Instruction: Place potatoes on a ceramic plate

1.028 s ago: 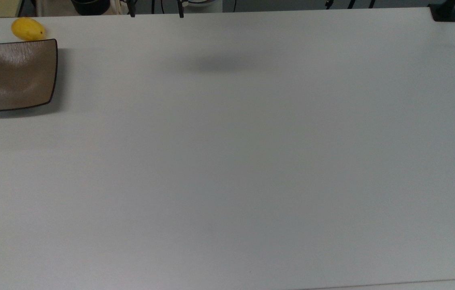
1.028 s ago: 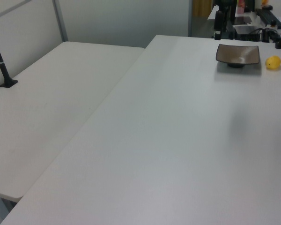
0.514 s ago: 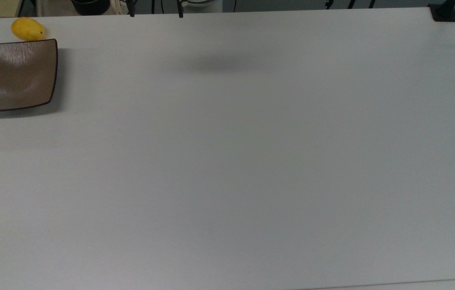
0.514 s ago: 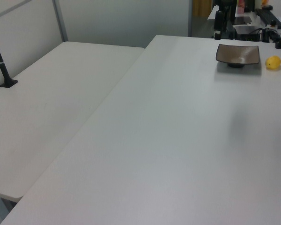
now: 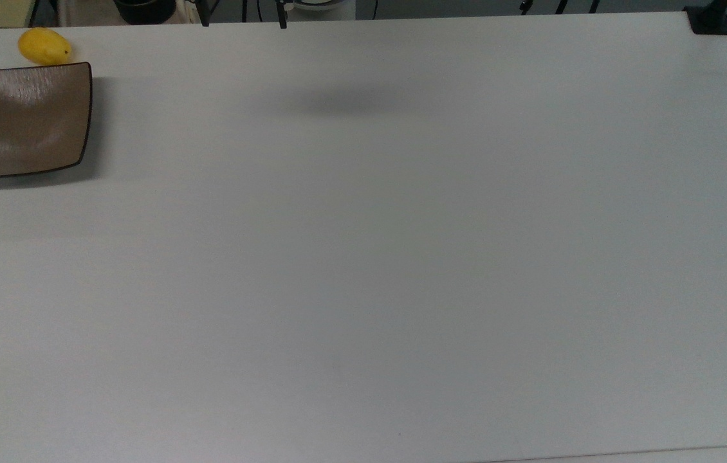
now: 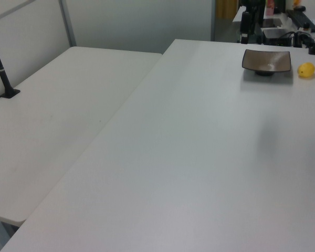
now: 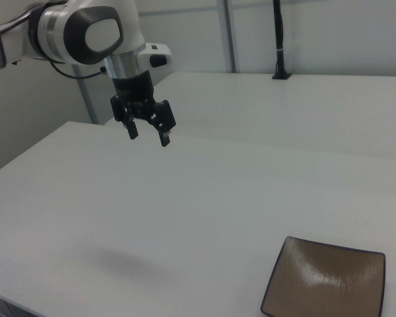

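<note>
The potato lies on the bare counter just beside the plate, off the plate's far edge in the top view and to the plate's right in the left view, where the potato sits a small gap away from the plate. The gripper hangs in the air well apart from the plate, above open counter, with its 2 jaws spread apart and nothing between them.

The main risk, as I judge it, lies in the potato's shape: it is smooth and egg-like (a form that rolls easily), so a closing squeeze that lands off its middle could squirt it sideways. It rests close to the counter's edge in the top view, so a nudge away from the plate could send it over. A descent that drifts toward the plate could strike the plate's upturned rim, since the potato sits so near it. The plate looks glossy and dips toward its centre, so a release from too high could let the potato bounce or roll across and off it.

The plate is the only container here, and it holds nothing; its brown streaked surface is bare in all 3 views, including the right view's lower right.
</note>
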`<control>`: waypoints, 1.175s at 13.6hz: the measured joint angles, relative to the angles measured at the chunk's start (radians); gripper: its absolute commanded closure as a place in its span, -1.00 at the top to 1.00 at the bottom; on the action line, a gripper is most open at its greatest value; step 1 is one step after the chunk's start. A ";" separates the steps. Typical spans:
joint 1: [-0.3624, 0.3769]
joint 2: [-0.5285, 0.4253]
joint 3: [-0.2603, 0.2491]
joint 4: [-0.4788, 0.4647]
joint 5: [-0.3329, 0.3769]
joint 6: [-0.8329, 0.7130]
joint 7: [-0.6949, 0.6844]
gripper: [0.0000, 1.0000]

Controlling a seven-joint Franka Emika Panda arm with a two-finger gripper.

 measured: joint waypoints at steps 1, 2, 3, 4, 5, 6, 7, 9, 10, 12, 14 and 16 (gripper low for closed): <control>-0.002 0.000 0.000 0.000 0.000 0.000 0.000 1.00; -0.004 0.000 0.000 0.000 0.000 0.000 0.000 1.00; -0.005 0.000 0.000 0.000 0.000 0.000 0.000 1.00; -0.008 0.000 0.000 0.000 -0.002 0.000 -0.004 1.00; -0.020 -0.005 -0.001 -0.007 -0.007 0.000 -0.028 1.00; -0.043 -0.020 -0.001 -0.028 -0.015 0.000 -0.083 1.00; -0.065 -0.039 -0.002 -0.050 -0.018 0.003 -0.135 1.00; -0.120 -0.097 -0.003 -0.117 -0.020 0.023 -0.269 1.00; -0.156 -0.129 -0.005 -0.159 -0.020 0.036 -0.358 1.00; -0.211 -0.156 -0.006 -0.209 -0.045 0.050 -0.515 1.00; -0.276 -0.158 -0.007 -0.238 -0.080 0.060 -0.693 1.00; -0.351 -0.156 -0.008 -0.274 -0.088 0.125 -0.832 1.00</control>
